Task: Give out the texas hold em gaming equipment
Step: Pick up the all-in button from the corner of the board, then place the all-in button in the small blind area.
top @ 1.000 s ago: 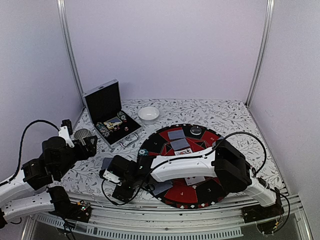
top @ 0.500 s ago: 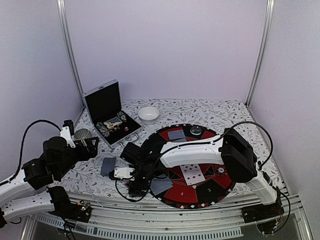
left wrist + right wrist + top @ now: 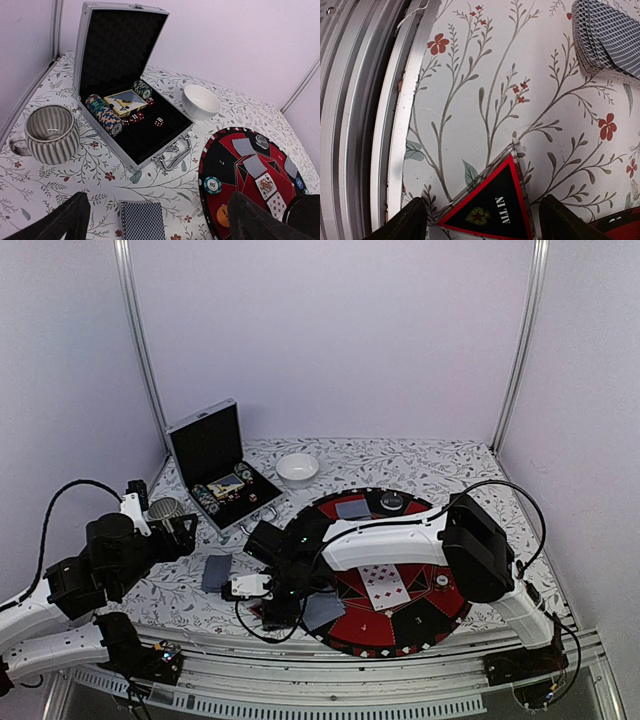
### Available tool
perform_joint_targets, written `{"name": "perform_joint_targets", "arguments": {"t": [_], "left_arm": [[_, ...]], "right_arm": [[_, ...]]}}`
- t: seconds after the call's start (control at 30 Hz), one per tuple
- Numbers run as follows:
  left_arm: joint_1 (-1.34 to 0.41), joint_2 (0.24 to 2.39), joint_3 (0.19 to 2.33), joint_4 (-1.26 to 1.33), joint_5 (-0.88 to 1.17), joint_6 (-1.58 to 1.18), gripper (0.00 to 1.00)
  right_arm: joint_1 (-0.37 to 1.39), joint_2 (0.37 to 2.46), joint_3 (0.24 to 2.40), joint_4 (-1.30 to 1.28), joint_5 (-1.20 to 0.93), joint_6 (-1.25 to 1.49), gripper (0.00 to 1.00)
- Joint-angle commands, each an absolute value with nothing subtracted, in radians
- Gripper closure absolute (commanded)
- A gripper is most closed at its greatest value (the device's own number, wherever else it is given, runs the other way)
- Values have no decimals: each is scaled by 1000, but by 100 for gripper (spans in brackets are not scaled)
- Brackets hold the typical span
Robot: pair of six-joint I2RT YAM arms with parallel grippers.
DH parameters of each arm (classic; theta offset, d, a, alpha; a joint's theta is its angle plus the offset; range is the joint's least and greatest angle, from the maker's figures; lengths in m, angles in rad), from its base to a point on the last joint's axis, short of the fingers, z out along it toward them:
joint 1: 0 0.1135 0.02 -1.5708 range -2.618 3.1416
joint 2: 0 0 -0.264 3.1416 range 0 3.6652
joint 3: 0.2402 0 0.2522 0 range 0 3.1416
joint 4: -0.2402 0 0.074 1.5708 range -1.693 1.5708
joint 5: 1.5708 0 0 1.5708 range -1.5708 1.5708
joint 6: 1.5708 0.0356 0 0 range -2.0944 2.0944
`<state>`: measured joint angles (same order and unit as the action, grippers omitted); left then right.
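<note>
A black, red-edged triangular "ALL IN" marker (image 3: 490,207) lies flat on the floral tablecloth. My right gripper (image 3: 487,225) is down around it, closing, with a finger (image 3: 409,222) on each side and a gap to both. A deck of blue-backed playing cards (image 3: 607,40) (image 3: 215,570) (image 3: 142,220) lies just beyond. My left gripper (image 3: 160,230) is open and empty above that deck. On the mat (image 3: 420,625) lie face-down cards (image 3: 352,508) and face-up cards (image 3: 385,585), a "50" chip (image 3: 212,185) and an orange button (image 3: 223,215). More chips (image 3: 102,115) sit in the case.
The open silver case (image 3: 87,60) stands at the back left with dice and a boxed deck inside. A striped mug (image 3: 50,132) is to its left and a white bowl (image 3: 200,101) to its right. The table's metal front rail (image 3: 365,125) runs close to the right gripper.
My right arm has shifted slightly to the right, and its gripper is now down at the table, closing around the triangular marker. The left arm has not moved.
</note>
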<state>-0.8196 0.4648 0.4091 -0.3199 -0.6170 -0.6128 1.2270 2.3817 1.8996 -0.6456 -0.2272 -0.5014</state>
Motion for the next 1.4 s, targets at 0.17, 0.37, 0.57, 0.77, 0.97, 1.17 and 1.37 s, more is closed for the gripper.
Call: {"name": "perform_joint_targets", "arguments": {"t": [0.17, 0.37, 0.57, 0.77, 0.97, 1.17, 1.37], "left_arm": [[-807, 454, 393, -337, -623, -614, 2], [-806, 453, 393, -341, -624, -611, 2], [-807, 456, 389, -332, -623, -610, 2], [-807, 456, 384, -332, -609, -609, 2], [-807, 443, 377, -333, -592, -608, 2], [-807, 436, 369, -328, -581, -590, 2], [-807, 441, 365, -316, -580, -578, 2]], "right_arm": [[1220, 2412, 1893, -754, -243, -508, 38], [1221, 2387, 1942, -763, -277, -477, 45], [1218, 2240, 1957, -680, -430, -439, 46], [1160, 2083, 1920, -539, -569, -336, 47], [965, 1909, 1717, -462, -349, -73, 47], [694, 1674, 1298, -461, -130, 150, 47], [517, 1568, 1028, -460, -19, 202, 47]]}}
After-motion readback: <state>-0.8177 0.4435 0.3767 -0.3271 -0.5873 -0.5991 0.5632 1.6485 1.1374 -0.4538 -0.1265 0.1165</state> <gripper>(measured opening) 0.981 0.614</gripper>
